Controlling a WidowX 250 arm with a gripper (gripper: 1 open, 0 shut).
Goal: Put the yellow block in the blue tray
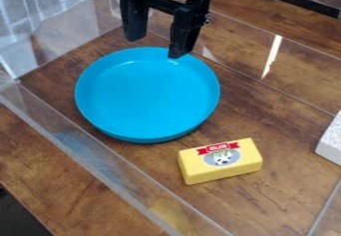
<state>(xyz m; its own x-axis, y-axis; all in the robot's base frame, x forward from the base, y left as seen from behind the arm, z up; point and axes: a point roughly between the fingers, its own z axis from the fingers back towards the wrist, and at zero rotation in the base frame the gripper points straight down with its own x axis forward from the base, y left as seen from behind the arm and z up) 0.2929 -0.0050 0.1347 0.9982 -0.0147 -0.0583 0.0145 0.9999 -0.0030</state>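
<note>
Jaws (pixel 162 43) wide apart, empty, above blue tray (pixel 114 118) far rim | yellow block (pixel 222 160) at 5 o'clock of jaws, well apart, on glossy wooden counter (pixel 266 101) | tray round, smooth plastic; block rectangular, red-labelled

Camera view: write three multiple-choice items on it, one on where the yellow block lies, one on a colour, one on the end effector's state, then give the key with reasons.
1. Where is the yellow block?
A. On the table, on the near right side of the blue tray
B. Inside the tray
C. Between the end effector's fingers

2. What colour is the banner label on the block?
A. Green
B. Red
C. Black

3. How is the end effector standing?
A. Shut on the block
B. Shut on the tray's rim
C. Open and holding nothing

Key: 1 A, the block rests on the wooden table, apart from the tray's rim. 2 B, a red banner sits above the pale picture. 3 C, its two dark fingers hang apart over the tray's far edge with nothing between them.
</note>
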